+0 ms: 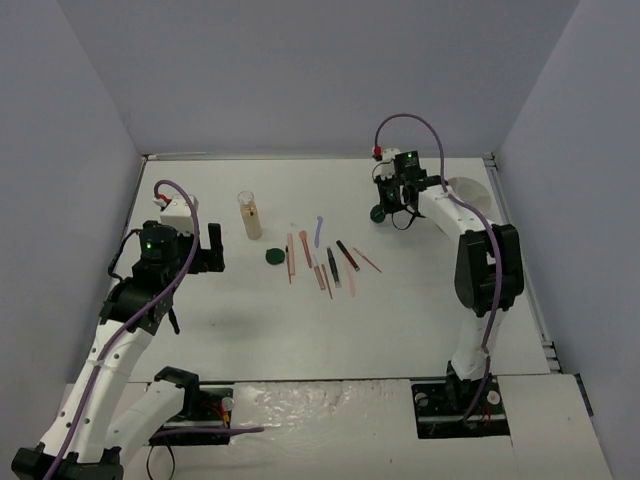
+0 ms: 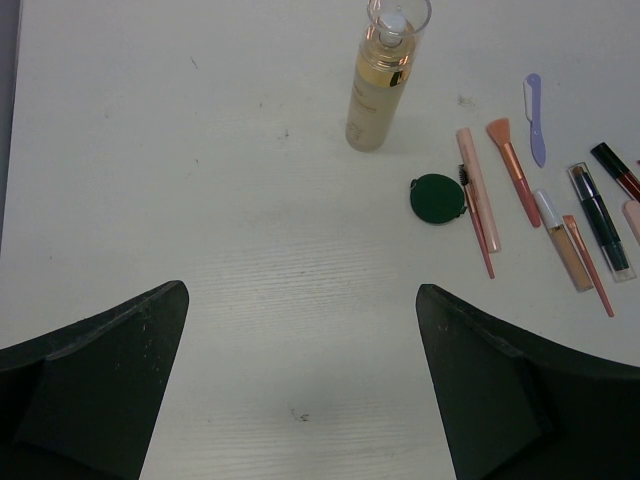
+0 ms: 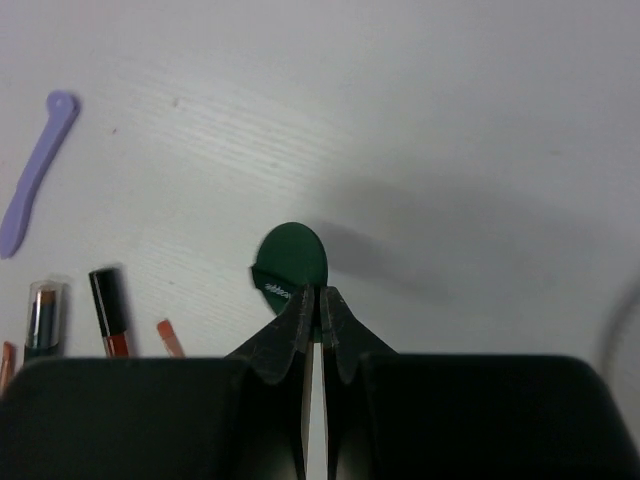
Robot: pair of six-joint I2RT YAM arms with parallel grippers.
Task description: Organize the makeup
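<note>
Right fingers first: pinched tight on the edge of 1 dark green disc, and it looks lifted just off the surface. Left fingers are spread wide with nothing in them, hovering over a bare patch. Further out we count a second green disc, the beige bottle standing upright, and the row of sticks lying mid-surface. So we'd call it barely started, with nearly everything left to sort.
</note>
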